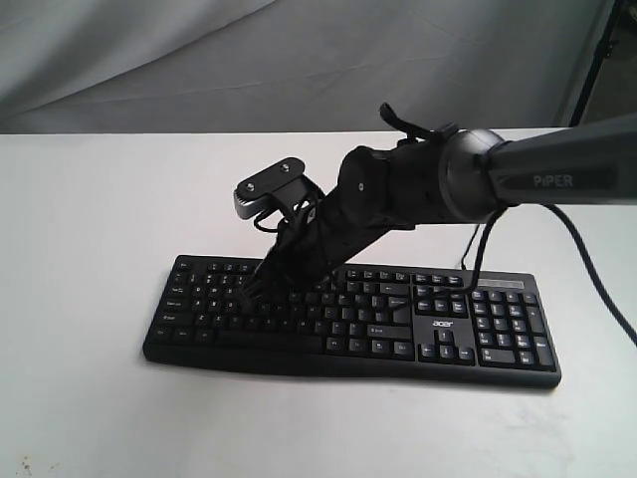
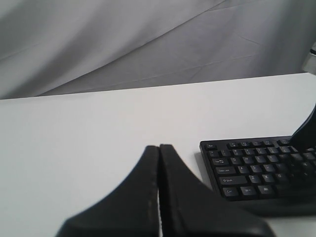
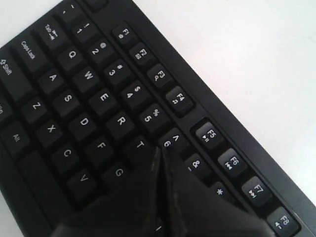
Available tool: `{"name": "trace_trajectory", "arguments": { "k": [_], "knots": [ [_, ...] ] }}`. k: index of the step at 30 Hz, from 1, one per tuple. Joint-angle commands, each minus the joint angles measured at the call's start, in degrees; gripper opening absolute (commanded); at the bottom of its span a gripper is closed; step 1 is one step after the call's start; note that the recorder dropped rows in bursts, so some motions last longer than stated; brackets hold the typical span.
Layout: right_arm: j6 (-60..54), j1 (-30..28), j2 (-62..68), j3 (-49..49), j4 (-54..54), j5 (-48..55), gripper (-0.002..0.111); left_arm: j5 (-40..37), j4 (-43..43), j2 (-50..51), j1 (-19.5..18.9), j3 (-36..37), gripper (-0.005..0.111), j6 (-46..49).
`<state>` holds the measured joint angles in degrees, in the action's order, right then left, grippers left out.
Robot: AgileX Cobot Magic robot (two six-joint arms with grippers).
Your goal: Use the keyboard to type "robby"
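The black keyboard (image 1: 378, 324) with white legends and an "acer" logo lies on the white table. My right gripper (image 1: 251, 291) reaches across to its left half, shut and empty, its tip low over the letter keys. In the right wrist view the right gripper's (image 3: 159, 149) joined tip sits between the T key (image 3: 140, 144) and the 6 key (image 3: 169, 139), just past R (image 3: 121, 120). The left gripper (image 2: 159, 147) is shut and empty over bare table, left of the keyboard's (image 2: 256, 168) left end. It does not show in the exterior view.
The white table (image 1: 90, 229) stretches round the keyboard. A grey cloth backdrop (image 1: 249, 60) hangs behind. The right arm's black cable (image 1: 587, 269) loops down past the keyboard's right end.
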<state>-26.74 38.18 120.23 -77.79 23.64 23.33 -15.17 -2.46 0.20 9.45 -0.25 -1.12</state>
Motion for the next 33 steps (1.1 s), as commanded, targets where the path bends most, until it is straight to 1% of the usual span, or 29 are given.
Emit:
{"name": "trace_trajectory", "arguments": {
  "k": [1,28,33],
  "knots": [
    [0.17,-0.38,0.68,-0.34,-0.29,-0.46,0.000,0.42,-0.27,-0.20,0.36,0.25,0.000,-0.16],
    [0.17,0.08,3.33,-0.34,-0.31,-0.67,0.000,0.42,-0.27,-0.20,0.36,0.25,0.000,-0.16],
    [0.45,0.08,0.13,-0.34,-1.44,0.51,0.000,0.42,-0.27,-0.20,0.36,0.25,0.000,-0.16]
  ]
}}
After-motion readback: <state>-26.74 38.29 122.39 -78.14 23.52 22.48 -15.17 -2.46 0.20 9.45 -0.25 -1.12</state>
